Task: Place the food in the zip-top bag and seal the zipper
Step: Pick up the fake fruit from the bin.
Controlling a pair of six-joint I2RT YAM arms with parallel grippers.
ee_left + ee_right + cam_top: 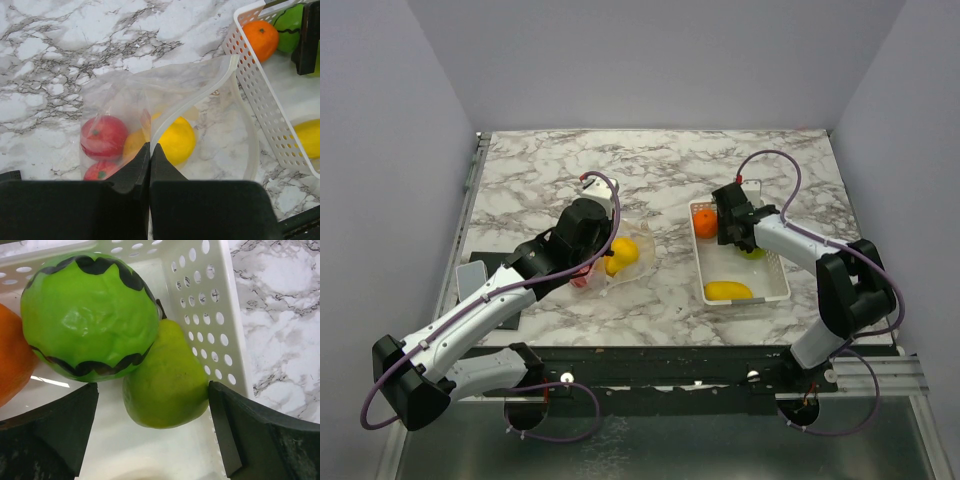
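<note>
top view, tabletop [650, 170]: marbled, everything sits on it
top view, bag [638, 262]: clear, lying left of centre, near the tray [748, 300] but apart from it
top view, bag contents: yellow fruit [623, 255], and a red fruit [582, 280] partly under the arm
top view, left gripper [595, 248]: at the bag's left end, can't tell its state from here
top view, right gripper [740, 235]: low over the far half of the tray, next to the orange [705, 222]
top view, tray near end: long yellow fruit [728, 291]
left wrist view, left gripper [150, 160]: closed tight, pinching the bag [115, 95] at its mouth edge
left wrist view, zipper [200, 90]: unsealed, curves up from the gripper, mouth gaping toward the tray [260, 95]
left wrist view, inside bag: red fruit [102, 136], smaller red fruit [100, 171] below it, yellow fruit [177, 140] at the mouth
left wrist view, in tray: orange [260, 39], green ball [290, 20]
right wrist view, right gripper [153, 405]: wide open, one finger each side of the pear [167, 380], gripping nothing
right wrist view, green ball [90, 315]: dark-striped, touching the pear, orange [12, 365] just left of it
right wrist view, pear: lies against the tray wall [210, 300]
</note>
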